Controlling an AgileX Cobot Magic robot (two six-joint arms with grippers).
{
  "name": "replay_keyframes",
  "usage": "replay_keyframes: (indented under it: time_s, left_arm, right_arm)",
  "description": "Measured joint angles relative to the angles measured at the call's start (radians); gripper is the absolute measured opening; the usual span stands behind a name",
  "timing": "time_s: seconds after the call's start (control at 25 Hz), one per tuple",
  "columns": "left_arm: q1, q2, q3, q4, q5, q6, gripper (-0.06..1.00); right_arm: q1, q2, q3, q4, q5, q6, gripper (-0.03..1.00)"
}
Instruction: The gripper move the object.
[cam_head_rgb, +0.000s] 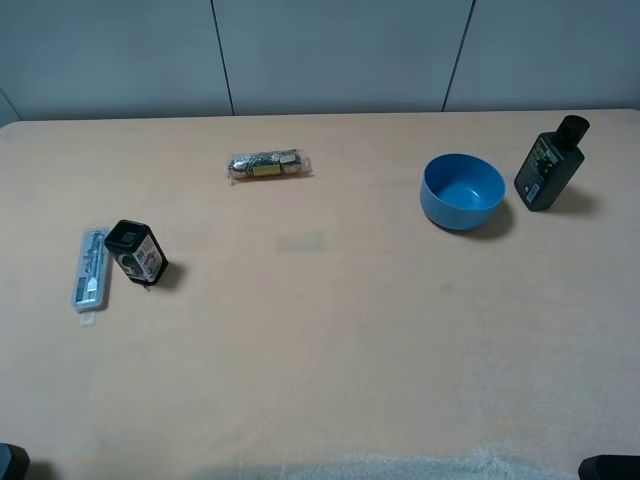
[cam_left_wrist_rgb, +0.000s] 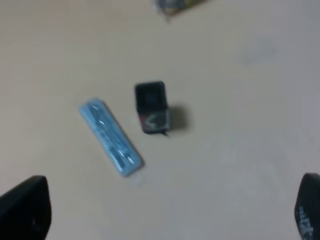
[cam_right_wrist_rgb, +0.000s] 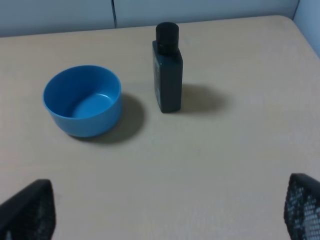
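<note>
Object (cam_head_rgb: 135, 252) upright, square top up, label facing front-right, just beside blister pack (cam_head_rgb: 91, 268)

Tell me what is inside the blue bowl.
Nothing shows inside the blue bowl: its floor is bare in the right wrist view. Only a strip behind the near wall is hidden.

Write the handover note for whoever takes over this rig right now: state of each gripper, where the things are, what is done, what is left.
Left gripper: open, empty, above the table, aimed at the small black container.
Right gripper: open, empty, facing the blue bowl and dark bottle.
The container stands upright beside the clear blister pack, on the table's left side. A wrapped bundle lies farther back.
Done: nothing grasped.
Left: grasp the container and move it.
</note>
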Motion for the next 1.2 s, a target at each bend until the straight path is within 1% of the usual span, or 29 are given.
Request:
replay_keyframes:
  time_s: [0.2, 0.36, 0.52, 0.72, 0.84, 1.2]
  left_arm:
    - [0.092, -0.127, 0.005, -0.011, 0.0, 0.029, 0.99]
    - [0.127, -0.211, 0.057, -0.014, 0.0, 0.032, 0.99]
    - [0.133, -0.282, 0.14, -0.014, -0.005, 0.032, 0.99]
    - [0.133, -0.379, 0.256, -0.016, -0.084, 0.032, 0.99]
    - [0.133, -0.388, 0.304, -0.019, -0.091, 0.032, 0.99]
    - [0.133, -0.388, 0.313, -0.015, -0.085, 0.032, 0.99]
  right_arm:
    - [0.0, 0.0, 0.0, 0.0, 0.0, 0.0, 0.69]
    - [0.0, 0.0, 0.0, 0.0, 0.0, 0.0, 0.69]
    - [0.0, 0.0, 0.0, 0.0, 0.0, 0.0, 0.69]
    - [0.0, 0.0, 0.0, 0.0, 0.0, 0.0, 0.69]
    - [0.0, 0.0, 0.0, 0.0, 0.0, 0.0, 0.69]
    - [0.0, 0.0, 0.0, 0.0, 0.0, 0.0, 0.69]
